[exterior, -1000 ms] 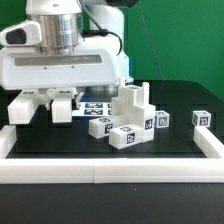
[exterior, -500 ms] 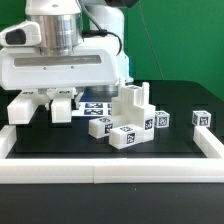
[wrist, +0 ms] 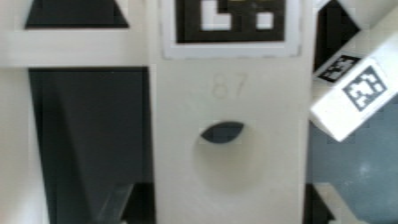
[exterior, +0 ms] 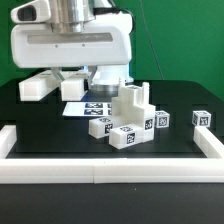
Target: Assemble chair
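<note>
**Chair assembly: one part held above the counter.**
The tool (exterior: 55, 82) was closed narrowly on a tagged slab (wrist: 222, 170), a white piece with a round hole, clear of the black counter (exterior: 60, 140). The other chair parts (exterior: 125, 118) lay clustered near the counter's middle, with one small cube (exterior: 202, 118) well apart at the exterior view's right. The slab looked like rigid, light, smooth plastic, likelier to slip than bend, so a grip across flat opposite faces seemed soundest.

robot arm (exterior: 72, 45): the housing was glossy white and boxy, topped by a grey metal cylinder (exterior: 70, 10); the gripper (exterior: 57, 90) bore thin grey fingers (exterior: 35, 87).
</note>
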Robot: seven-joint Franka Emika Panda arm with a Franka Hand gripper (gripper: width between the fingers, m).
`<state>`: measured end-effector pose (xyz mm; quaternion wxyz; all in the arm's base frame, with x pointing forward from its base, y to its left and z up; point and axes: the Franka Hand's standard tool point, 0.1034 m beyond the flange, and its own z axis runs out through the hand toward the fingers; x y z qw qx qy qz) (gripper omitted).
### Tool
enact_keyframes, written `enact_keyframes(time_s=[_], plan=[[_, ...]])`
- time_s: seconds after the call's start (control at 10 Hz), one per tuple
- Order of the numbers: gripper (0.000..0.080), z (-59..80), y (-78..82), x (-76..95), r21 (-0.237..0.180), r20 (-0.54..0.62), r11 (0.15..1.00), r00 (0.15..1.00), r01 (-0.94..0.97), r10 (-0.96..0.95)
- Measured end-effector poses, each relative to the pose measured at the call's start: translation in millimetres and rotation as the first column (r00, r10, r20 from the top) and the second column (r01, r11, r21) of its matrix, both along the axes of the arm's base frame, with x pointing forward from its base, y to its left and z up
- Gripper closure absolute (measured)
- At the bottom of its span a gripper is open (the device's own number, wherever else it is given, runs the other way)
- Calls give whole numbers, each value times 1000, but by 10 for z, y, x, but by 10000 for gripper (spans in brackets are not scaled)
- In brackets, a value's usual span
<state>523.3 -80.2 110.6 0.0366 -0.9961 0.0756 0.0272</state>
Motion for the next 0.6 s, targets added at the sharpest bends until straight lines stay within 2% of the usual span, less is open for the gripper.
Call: enact_keyframes(time_s=[0.3, 0.6], plan=[[511, -30, 3, -9, 0, -7, 999, 999, 51, -51], [511, -42, -2, -43, -11, -27, 964, 963, 266, -266]])
